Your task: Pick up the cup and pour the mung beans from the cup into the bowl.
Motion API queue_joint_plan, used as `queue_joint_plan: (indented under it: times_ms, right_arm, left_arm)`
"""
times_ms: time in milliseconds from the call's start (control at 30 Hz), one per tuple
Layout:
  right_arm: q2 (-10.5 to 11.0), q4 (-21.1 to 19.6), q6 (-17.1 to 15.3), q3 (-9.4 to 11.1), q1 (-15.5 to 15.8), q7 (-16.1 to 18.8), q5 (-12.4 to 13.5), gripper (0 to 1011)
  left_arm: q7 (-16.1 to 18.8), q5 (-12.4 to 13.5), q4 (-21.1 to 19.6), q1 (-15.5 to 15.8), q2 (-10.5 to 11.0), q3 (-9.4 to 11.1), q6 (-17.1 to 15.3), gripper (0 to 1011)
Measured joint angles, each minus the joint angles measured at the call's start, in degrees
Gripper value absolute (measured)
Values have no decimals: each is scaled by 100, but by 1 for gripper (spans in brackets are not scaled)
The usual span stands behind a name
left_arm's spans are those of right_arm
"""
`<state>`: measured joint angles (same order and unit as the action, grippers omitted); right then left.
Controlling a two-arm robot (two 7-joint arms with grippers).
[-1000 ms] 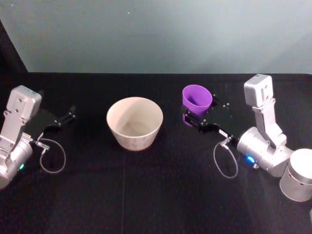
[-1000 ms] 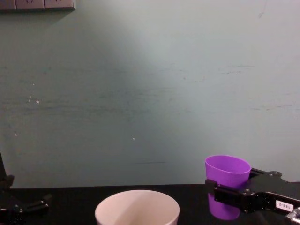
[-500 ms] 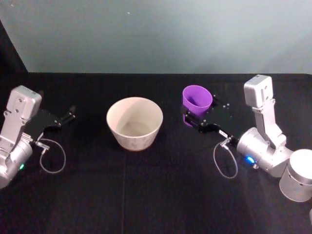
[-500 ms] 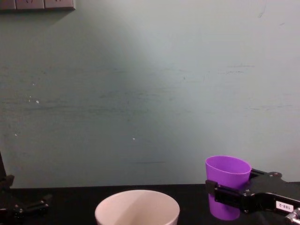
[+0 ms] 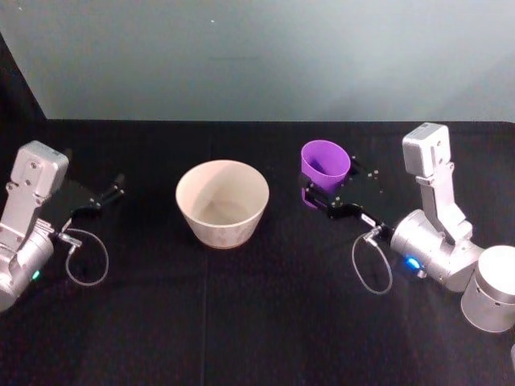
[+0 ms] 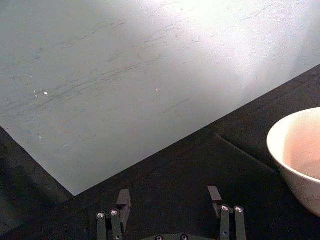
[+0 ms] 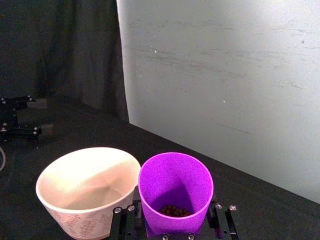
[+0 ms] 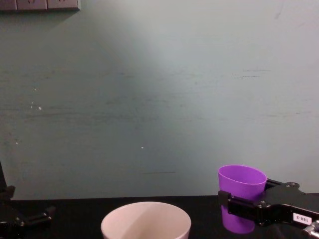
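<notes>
Cup (image 5: 325, 165): held upright at 3 o'clock of the bowl (image 5: 221, 225), so no mung beans (image 7: 173, 211) are spilled.
Right claw (image 5: 326, 188): clamped round the cup's lower wall.
Left claw (image 6: 170, 200): spread apart, parked at 9 o'clock.

A robot lab setup: black-draped table (image 5: 241, 322) against a bare wall (image 5: 241, 56).

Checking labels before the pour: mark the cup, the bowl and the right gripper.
cup (image 5: 325, 165): head view, inner wall just below the rim.
bowl (image 5: 221, 229): head view, front outer wall.
right gripper (image 5: 326, 180): head view, midway between its fingertips, at the cup's side.
</notes>
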<state>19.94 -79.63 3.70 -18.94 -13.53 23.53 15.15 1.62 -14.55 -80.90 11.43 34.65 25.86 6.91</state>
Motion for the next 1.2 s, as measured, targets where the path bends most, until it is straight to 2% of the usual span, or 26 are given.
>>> queue_joint_plan:
  times_ms: [1200]
  right_arm:
    - [0, 0, 0, 0, 0, 0, -1, 715]
  left_arm:
    - [0, 0, 0, 0, 0, 0, 0, 1000]
